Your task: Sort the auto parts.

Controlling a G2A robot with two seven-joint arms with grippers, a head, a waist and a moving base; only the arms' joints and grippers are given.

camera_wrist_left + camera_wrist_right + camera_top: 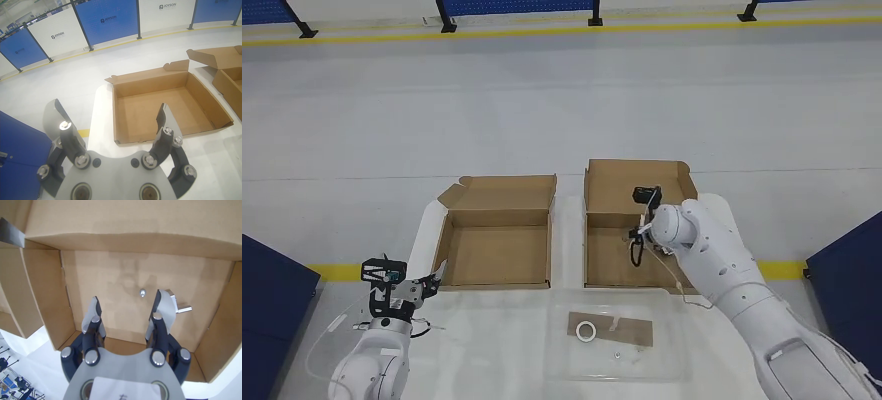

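The white counter [492, 330] carries the open left cardboard box [497, 255], the right cardboard box [607, 262] and a clear tray [554, 340] with a white ring [586, 330]. The right end effector [127, 296] hangs spread and empty over the right cardboard box, where a metal bracket [181, 307] and a small bolt [142, 293] lie. The left end effector [110, 103], spread wide, holds nothing beside the left cardboard box.

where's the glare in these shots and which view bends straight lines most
Right wrist view: glare on the shiny metal part in the cardboard box. Left wrist view: a glint on a screw of the left end effector, and the yellow floor line and barrier panels bow most. Top view: even light, lines nearly straight.
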